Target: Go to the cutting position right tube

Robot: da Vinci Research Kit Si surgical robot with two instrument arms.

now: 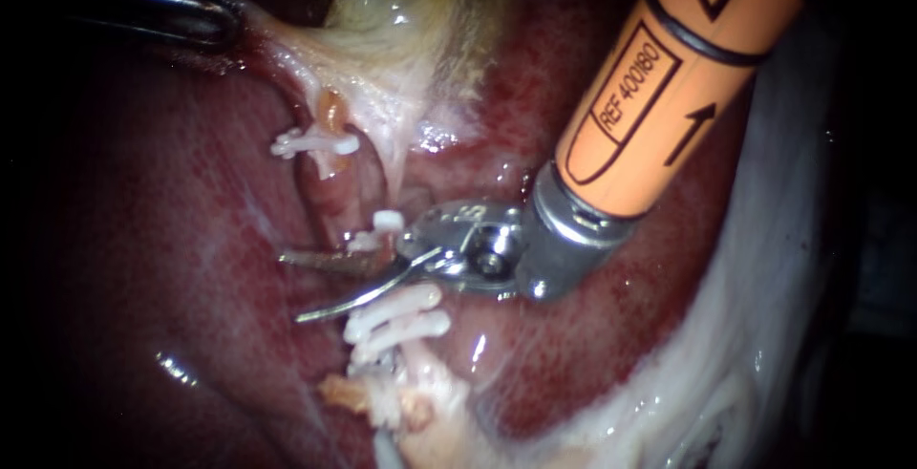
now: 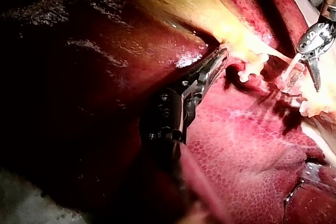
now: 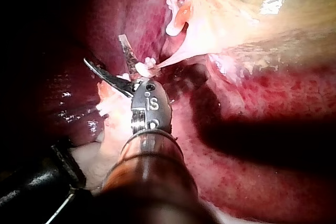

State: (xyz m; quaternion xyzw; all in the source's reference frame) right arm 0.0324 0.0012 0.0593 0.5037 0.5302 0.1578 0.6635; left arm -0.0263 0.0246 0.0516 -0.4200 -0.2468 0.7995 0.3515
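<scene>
The right instrument (image 1: 291,287) has its two blades spread apart and grips nothing. In the endoscope view the tips point to 9 o'clock and the orange shaft runs off toward 1 o'clock. At the root of the blades, at about 10 o'clock from the hinge, a white clip (image 1: 387,222) sits on the right tube (image 1: 385,182), a thin pale strand climbing toward 12 o'clock into the gallbladder (image 1: 411,10). At 6 o'clock from the blades lie two more clips (image 1: 396,314), side by side. The stretch of tube between these clips is hidden behind the hinge, so I cannot tell whether it lies within the blades. Farther out at 11 o'clock another clip (image 1: 315,142) sits on a stump. At 10 o'clock the left instrument (image 1: 224,25) is clamped on the gallbladder's edge, holding it taut over the liver (image 1: 143,240). I judge the approach nearly done: the blades are open at the right level, though whether the tube lies in the gap I cannot confirm
</scene>
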